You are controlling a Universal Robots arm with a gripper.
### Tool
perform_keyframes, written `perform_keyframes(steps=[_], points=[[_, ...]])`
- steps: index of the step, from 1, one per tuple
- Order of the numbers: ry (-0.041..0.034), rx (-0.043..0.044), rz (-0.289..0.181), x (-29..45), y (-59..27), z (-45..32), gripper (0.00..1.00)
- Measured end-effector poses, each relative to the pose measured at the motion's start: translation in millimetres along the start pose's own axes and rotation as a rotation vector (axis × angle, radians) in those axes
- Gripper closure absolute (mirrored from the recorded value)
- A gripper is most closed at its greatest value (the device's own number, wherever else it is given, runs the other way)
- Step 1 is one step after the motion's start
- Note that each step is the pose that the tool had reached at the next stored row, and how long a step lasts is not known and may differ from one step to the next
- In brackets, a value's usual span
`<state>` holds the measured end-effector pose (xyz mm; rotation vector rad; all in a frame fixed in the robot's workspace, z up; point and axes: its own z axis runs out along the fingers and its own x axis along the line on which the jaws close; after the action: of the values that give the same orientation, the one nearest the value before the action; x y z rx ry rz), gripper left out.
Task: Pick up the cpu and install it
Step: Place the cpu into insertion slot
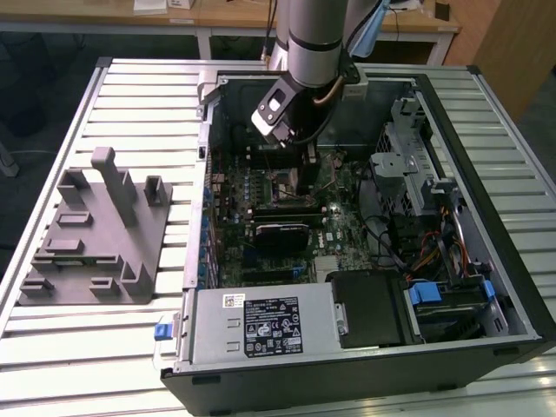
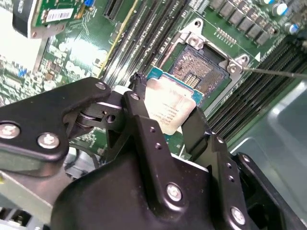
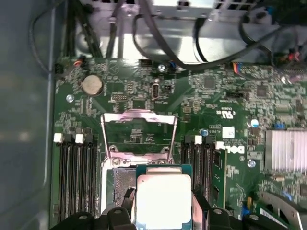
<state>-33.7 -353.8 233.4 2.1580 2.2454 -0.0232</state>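
The jaws clamp the cpu (image 2: 170, 108) by two opposite edges, metal top facing the wrist cameras. It hangs partly over the open socket (image 2: 204, 72) on the motherboard (image 3: 216, 96) inside the case (image 1: 347, 387). The socket's frame (image 3: 138, 136) is raised.

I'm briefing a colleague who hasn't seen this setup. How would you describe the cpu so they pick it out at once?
Find the open computer case and its green motherboard. By the open socket, the gripper clamps the cpu between its black fingers. It is the small silvery square with a blue-green rim, unlike the dark, metal-framed socket.
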Motion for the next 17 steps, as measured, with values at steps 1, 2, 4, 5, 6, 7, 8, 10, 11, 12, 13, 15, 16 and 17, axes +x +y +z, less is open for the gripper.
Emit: perform_keyframes(steps=[1, 2, 4, 5, 6, 7, 8, 10, 11, 12, 13, 15, 16, 17], points=[[0.0001, -0.0006, -0.019, 0.0, 0.0, 0.3, 0.46], [0.0002, -0.0009, -0.030, 0.4, -0.3, 0.6, 0.46], [-0.0001, -0.0010, -0.032, 1.4, -3.3, 1.3, 0.46], [-0.0001, -0.0010, -0.032, 2.1, -5.2, 1.7, 0.46], [0.0000, -0.0010, -0.032, 2.8, -6.5, 2.2, 0.46], [-0.0001, -0.0010, -0.032, 3.5, -6.7, 3.0, 0.46], [-0.0003, -0.0009, -0.031, 4.5, -6.7, 4.0, 0.46], [-0.0003, -0.0008, -0.029, 8.1, -6.6, 5.7, 0.46], [-0.0002, -0.0009, -0.027, 9.9, -6.7, 6.2, 0.46], [-0.0002, -0.0008, -0.026, 11.6, -7.0, 6.6, 0.46], [-0.0003, -0.0007, -0.024, 12.8, -7.3, 7.2, 0.46], [-0.0001, -0.0007, -0.019, 13.9, -7.5, 9.3, 0.46], [-0.0003, -0.0005, -0.014, 14.1, -7.5, 10.6, 0.46], [-0.0004, -0.0003, -0.010, 14.3, -7.5, 12.0, 0.46]])
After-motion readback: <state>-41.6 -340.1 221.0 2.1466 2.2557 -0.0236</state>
